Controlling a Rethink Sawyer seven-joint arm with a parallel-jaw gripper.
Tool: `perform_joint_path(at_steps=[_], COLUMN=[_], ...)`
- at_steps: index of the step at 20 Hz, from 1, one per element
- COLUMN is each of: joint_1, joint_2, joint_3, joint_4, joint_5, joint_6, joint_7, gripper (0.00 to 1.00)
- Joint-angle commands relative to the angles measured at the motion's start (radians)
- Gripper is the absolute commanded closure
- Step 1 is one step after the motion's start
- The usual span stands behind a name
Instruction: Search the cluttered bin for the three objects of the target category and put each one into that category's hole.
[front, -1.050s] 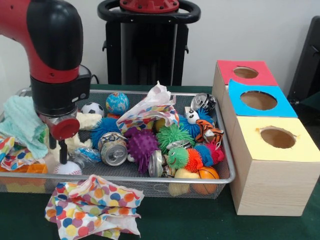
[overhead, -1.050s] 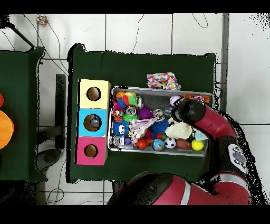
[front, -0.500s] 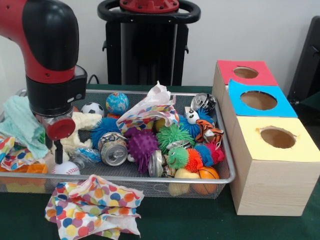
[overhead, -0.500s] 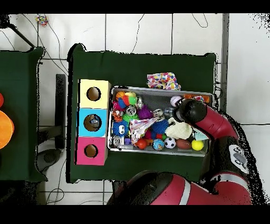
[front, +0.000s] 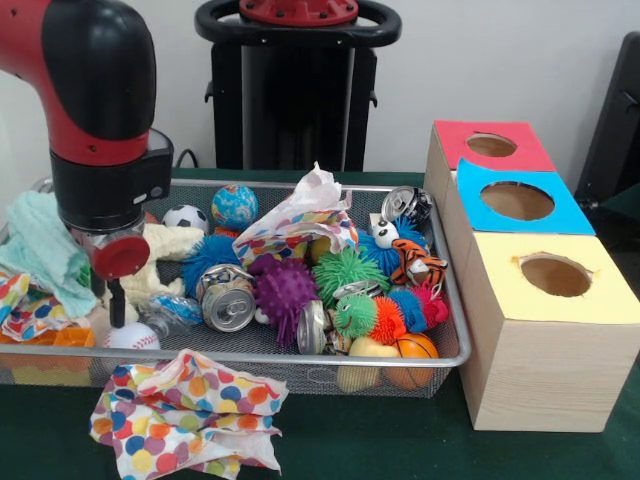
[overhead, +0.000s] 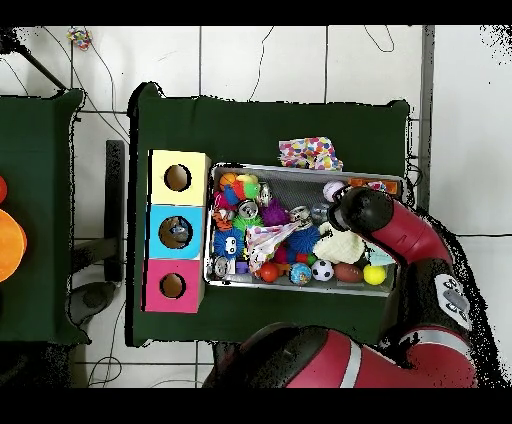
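Green cloth covers the table (front: 400, 440), with a white wall behind it. Wire mesh bin (front: 455, 330) sits on the cloth, packed with clutter. Three wooden boxes stand in a row touching the bin's side: red-topped box (front: 452, 140), blue-topped box (front: 565, 215), yellow-topped box (front: 610, 300), each with a round hole in its lid.

Arm (front: 95, 100) comes down over the end of the bin farthest from the boxes. Gripper (front: 116, 300) hangs low under a red disc, just above a baseball (front: 133, 336) and beside a cream plush toy (front: 165, 245). Only one dark finger shows clearly in the front view; I cannot tell how far the fingers are spread or whether they hold anything. The overhead view hides them under the arm's head (overhead: 358, 208).

Bin contents, front view: crushed silver can (front: 228, 305) near the middle, another can (front: 312, 326) on edge beside a purple spiky ball (front: 283, 288), a third can (front: 405, 204) at the far corner by the red-topped box. Also a green spiky ball (front: 348, 270), soccer ball (front: 185, 217), globe ball (front: 235, 206), tiger toy (front: 418, 265), small basketball (front: 414, 350), and a dotted paper wrapper (front: 300, 225) on top of the pile.

Teal cloth (front: 40, 250) drapes over the bin's end. Polka-dot cloth (front: 185, 415) lies on the table, in front of the bin.
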Motion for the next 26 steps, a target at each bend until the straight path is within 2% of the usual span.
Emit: perform_joint_path(at_steps=[1, 7, 12, 18, 24, 26], joint_1=[0.006, 0.032, 0.064, 0.095, 0.099, 0.086], joint_2=[0.012, -0.024, -0.029, -0.005, 0.018, 0.004], joint_3=[0.041, 0.039, 0.028, 0.030, 0.044, 0.049], joint_4=[0.043, 0.070, 0.072, 0.067, 0.097, 0.122], joint_5=[0.053, 0.069, 0.077, 0.092, 0.116, 0.115], joint_6=[0.116, 0.189, 0.185, 0.156, 0.081, 0.061], joint_7=[0.177, 0.195, 0.220, 0.238, 0.231, 0.213], gripper=[0.00, 0.00, 0.00, 0.00, 0.00, 0.00])
